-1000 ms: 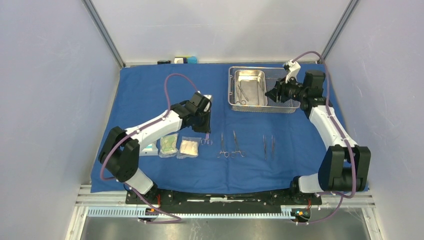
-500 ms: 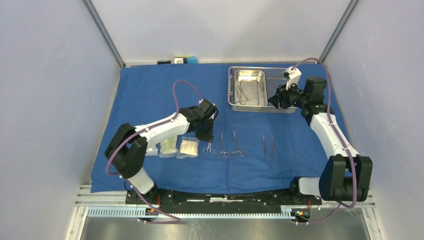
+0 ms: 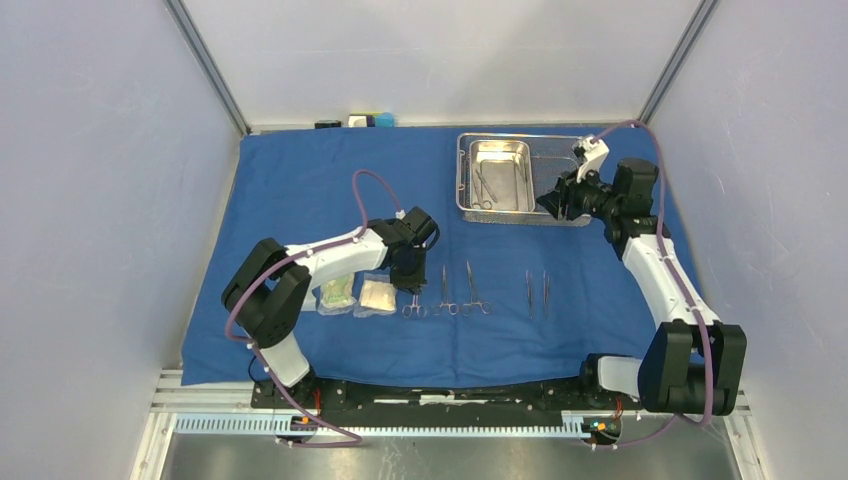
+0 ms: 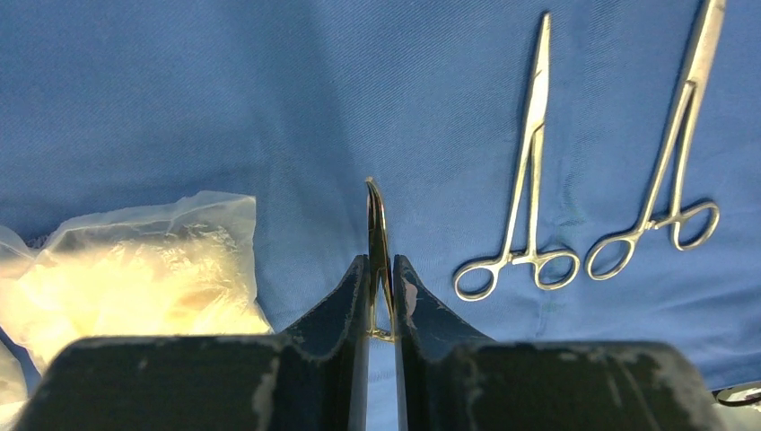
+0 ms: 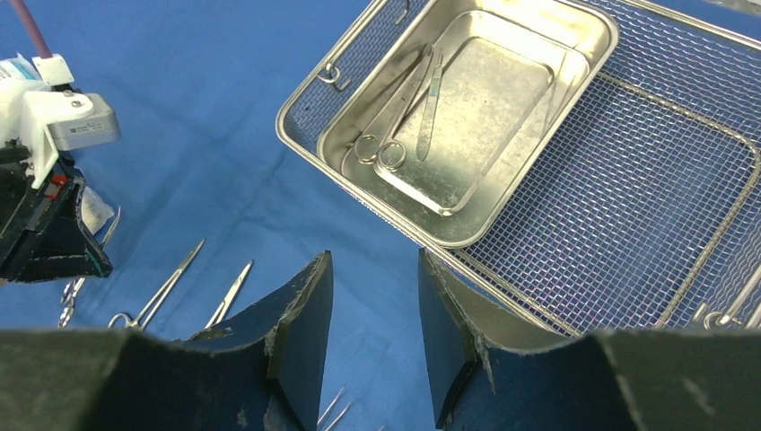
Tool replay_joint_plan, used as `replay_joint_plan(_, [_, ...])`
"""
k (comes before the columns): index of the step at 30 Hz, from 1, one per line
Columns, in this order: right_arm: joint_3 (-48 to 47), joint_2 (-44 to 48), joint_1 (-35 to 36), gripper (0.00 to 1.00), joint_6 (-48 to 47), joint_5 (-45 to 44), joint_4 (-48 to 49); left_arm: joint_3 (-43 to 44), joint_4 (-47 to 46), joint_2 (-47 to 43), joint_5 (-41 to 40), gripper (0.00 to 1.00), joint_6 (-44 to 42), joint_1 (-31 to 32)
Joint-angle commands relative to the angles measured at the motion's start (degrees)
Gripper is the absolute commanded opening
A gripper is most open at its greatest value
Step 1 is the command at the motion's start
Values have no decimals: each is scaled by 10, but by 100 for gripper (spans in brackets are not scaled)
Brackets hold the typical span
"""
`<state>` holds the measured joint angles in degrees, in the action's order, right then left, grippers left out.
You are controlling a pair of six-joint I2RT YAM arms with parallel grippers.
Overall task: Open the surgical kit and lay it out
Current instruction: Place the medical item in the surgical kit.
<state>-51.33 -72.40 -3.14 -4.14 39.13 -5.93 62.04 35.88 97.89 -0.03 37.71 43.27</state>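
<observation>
The blue cloth (image 3: 300,180) lies spread flat over the table. On it my left gripper (image 3: 412,282) is shut on a slim scissor-like instrument (image 4: 377,224), seen edge-on between the pads, just right of a clear packet (image 4: 135,278). Two ring-handled forceps (image 4: 529,180) (image 4: 669,171) lie to its right. The steel mesh tray (image 3: 580,215) stands at the back right with its inner pan (image 5: 502,99), and instruments (image 5: 395,103) rest inside the pan. My right gripper (image 5: 375,260) hangs open and empty over the cloth by the tray's near edge.
Two packets (image 3: 337,292) (image 3: 378,296) lie side by side left of the instrument row. Two thin straight tools (image 3: 537,292) lie right of the forceps. Small items (image 3: 365,121) sit at the back edge. Grey walls close in both sides.
My left gripper has carried the instrument toward the near edge, down beside the packet and the forceps row. The right gripper has drifted slightly, staying open.
</observation>
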Motion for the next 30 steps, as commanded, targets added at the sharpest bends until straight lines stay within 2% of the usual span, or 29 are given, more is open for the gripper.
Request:
replay_joint_plan(1, [9,21,-6,46,18,19,36,-7,-4,8,-12,8,33,3])
replay_joint_plan(10, [18,27,-12,45,31,29,46,3,-13,28,-9,9,36,3])
replay_joint_plan(30, [33,37,-19,45,41,41,55,27,-24,63,25,24,48,3])
